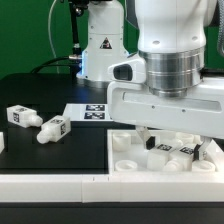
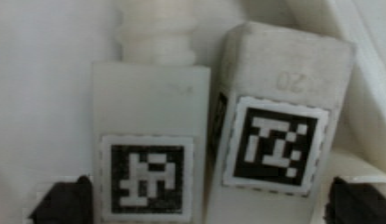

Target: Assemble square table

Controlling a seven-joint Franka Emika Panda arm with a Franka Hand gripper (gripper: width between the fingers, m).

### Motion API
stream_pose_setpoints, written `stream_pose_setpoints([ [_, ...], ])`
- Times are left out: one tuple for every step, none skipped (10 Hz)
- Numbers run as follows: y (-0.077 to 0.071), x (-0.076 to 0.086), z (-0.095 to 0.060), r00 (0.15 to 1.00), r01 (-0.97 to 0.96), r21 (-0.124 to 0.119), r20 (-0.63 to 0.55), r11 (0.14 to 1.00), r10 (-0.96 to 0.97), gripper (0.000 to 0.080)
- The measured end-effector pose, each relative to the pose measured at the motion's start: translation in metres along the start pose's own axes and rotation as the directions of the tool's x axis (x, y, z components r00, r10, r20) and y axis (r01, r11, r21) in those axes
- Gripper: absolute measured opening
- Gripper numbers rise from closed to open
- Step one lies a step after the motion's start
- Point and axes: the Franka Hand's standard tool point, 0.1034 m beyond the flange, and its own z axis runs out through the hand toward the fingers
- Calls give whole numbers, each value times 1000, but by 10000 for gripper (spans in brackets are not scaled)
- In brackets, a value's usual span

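Note:
The white square slab (image 1: 130, 160) with a raised rim and round corner sockets lies at the front on the exterior view's right. Two short white legs with tags (image 1: 176, 153) lie side by side on it. My gripper (image 1: 176, 146) hangs low right over them, jaws spread wide. In the wrist view the left leg (image 2: 151, 130) and the right leg (image 2: 279, 110) fill the picture, and my gripper (image 2: 215, 204) straddles both with dark fingertips (image 2: 65, 205) just outside them. Two more legs (image 1: 16, 116) (image 1: 52, 128) lie on the black table at the exterior view's left.
The marker board (image 1: 95, 112) lies behind the slab near the robot base (image 1: 100, 55). A long low white border bar (image 1: 50, 186) runs along the front edge. A green backdrop stands behind.

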Motion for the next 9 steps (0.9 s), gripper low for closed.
stream_pose_setpoints([
  [-1,0,3,1000,6,7,-18,1000,-5,648],
  [0,0,3,999,20,11,-31,1000,-20,648],
  [1,0,4,998,35,19,-53,999,-34,648],
  [1,0,4,997,37,23,-65,999,-35,648],
  [1,1,3,997,36,23,-67,999,-35,573],
  [1,2,2,997,35,23,-68,999,-34,574],
  [1,2,2,997,35,23,-68,999,-34,574],
  [1,2,2,997,36,23,-68,999,-34,575],
  [1,2,2,997,36,23,-68,999,-35,575],
])
